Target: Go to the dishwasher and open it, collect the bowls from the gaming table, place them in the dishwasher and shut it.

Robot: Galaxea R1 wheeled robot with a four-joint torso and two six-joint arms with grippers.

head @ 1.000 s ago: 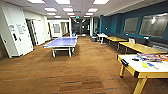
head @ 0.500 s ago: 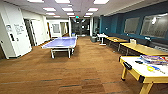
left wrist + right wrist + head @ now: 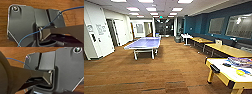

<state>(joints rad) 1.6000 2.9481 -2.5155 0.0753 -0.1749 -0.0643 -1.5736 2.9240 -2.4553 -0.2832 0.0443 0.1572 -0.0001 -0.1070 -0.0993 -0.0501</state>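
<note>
The dishwasher and the bowls are out of view. In the head view I face a long room with a wood-look floor [image 3: 166, 70]. In the left wrist view my arm's dark plate [image 3: 21, 25] hangs over that floor, with a thin blue cable [image 3: 31, 35] running across it. In the right wrist view the other arm's plate [image 3: 70, 68] likewise hangs above the floor [image 3: 15, 52]. I cannot make out the fingers of either gripper.
A blue table-tennis table [image 3: 145, 43] stands ahead to the left. At the near right is a yellow-framed table [image 3: 224, 72] with a white top carrying small items. Long wooden tables [image 3: 229, 50] line the teal right wall. White walls and doors [image 3: 96, 37] run along the left.
The whole head picture has shifted slightly. The yellow-framed table sits a little lower and nearer, so the camera has crept forward.
</note>
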